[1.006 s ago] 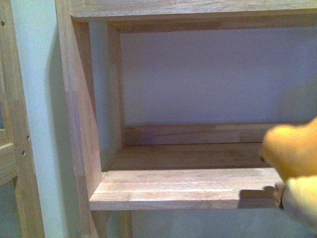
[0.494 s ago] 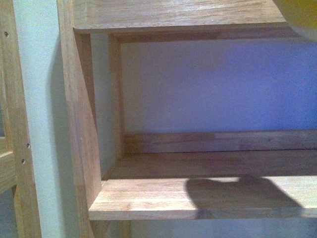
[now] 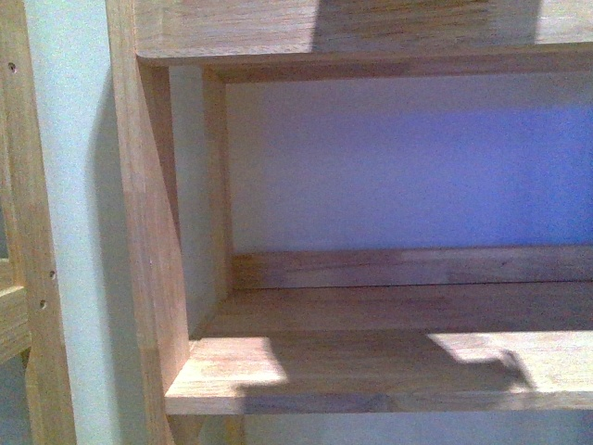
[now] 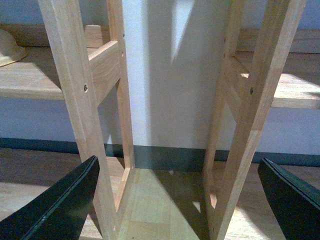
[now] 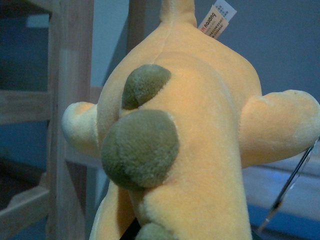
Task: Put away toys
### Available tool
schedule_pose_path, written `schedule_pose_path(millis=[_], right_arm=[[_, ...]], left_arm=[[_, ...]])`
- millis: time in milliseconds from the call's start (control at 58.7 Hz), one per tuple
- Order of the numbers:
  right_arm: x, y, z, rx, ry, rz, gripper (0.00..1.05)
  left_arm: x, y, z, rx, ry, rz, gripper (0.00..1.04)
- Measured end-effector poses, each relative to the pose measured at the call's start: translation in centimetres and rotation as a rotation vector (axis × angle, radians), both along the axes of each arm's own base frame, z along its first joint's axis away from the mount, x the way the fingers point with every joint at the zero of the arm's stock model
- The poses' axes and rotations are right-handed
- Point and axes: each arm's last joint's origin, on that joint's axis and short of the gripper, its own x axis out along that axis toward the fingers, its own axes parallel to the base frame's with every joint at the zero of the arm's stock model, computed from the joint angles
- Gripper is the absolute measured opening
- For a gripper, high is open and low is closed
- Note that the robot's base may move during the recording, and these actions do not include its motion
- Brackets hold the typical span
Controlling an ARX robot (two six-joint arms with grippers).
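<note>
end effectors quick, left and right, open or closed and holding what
Left end effector: open, holding nothing.
Right end effector: fingers hidden, but apparently closed on the plush toy hanging before its camera.

Room above the lower shelf [image 3: 371,371] — upright [image 3: 139,232] walls the left.

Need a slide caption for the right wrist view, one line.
Orange-yellow plush toy with olive bumps and a tag fills the view, wooden shelf frame behind.

The plush toy [image 5: 190,150] carries a white tag [image 5: 217,19] with red lettering, seemingly "noirong"; its smaller print is unreadable
</note>
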Motion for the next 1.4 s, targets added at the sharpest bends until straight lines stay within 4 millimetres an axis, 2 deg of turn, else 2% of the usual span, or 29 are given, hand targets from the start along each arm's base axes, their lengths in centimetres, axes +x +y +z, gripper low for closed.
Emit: schedule_pose_path(millis=[68, 222, 477, 699, 1057, 1398], right_arm=[[1.1, 0.1, 1.2, 0.006, -0.010, -0.007, 0.07], [6.6, 0.6, 4.7, 0.033, 0.018, -0.027, 0.07], [11.7, 1.3, 7.8, 0.097, 0.060, -0.006, 0.07], [15.5, 1.7, 9.5, 0.173, 0.115, 0.076, 0.07], [20.5, 2.6, 9.9, 0.334, 0.256, 0.213, 0.07], [23.8, 6.2, 8.1, 0.383, 0.425, 0.322, 0.07]], left_arm=[[0.0, 0.0, 0.0, 0.000, 0.000, 0.000, 0.98], [0.0, 0.0, 0.0, 0.000, 0.000, 0.000, 0.98], [0.0, 0.0, 0.0, 0.000, 0.000, 0.000, 0.98], [0.0, 0.0, 0.0, 0.000, 0.000, 0.000, 0.98], [0.0, 0.0, 0.0, 0.000, 0.000, 0.000, 0.98], [0.0, 0.0, 0.0, 0.000, 0.000, 0.000, 0.98]])
